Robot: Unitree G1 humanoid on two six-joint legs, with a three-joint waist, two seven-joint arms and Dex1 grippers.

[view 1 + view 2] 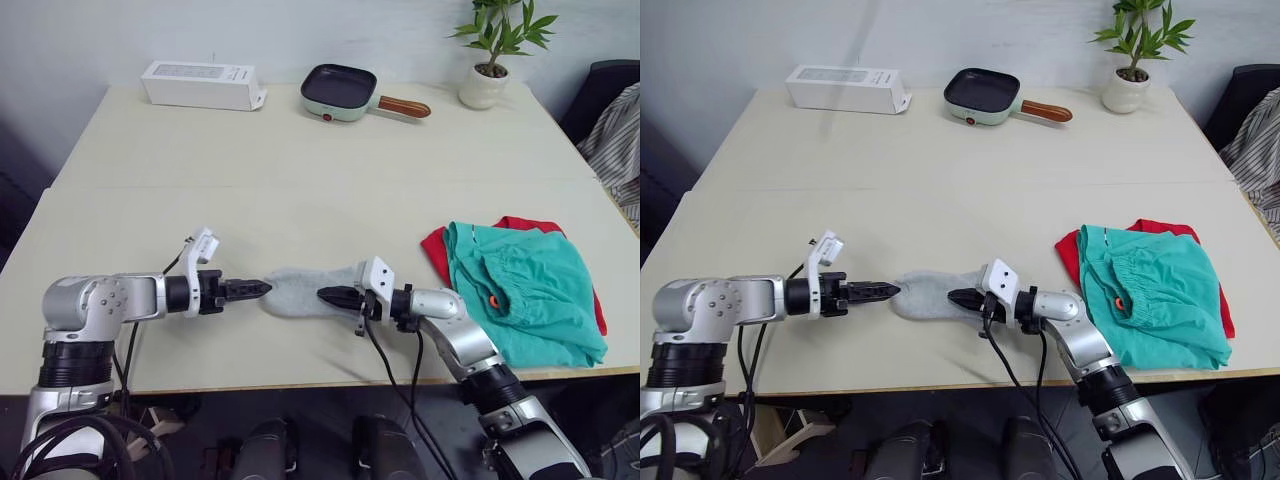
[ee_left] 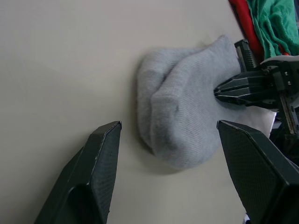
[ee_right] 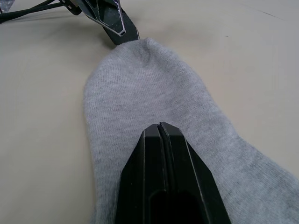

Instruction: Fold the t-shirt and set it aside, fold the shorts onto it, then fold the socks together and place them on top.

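The grey socks (image 1: 305,292) lie one on the other near the table's front edge, in the middle. My left gripper (image 1: 262,288) is at their left end; in the left wrist view its fingers (image 2: 105,154) stand open on either side of the socks (image 2: 180,116). From the right, my right gripper (image 3: 160,125) rests shut with its tip on top of the socks (image 3: 140,88). At the front right the teal-green shorts (image 1: 530,290) lie folded on the red t-shirt (image 1: 432,245), whose edges peek out around them.
Along the table's far edge stand a white box (image 1: 200,84), a small pan with a wooden handle (image 1: 340,92) and a potted plant (image 1: 487,80). A striped garment (image 1: 620,140) hangs past the right side. The table's front edge (image 1: 300,385) runs just below both arms.
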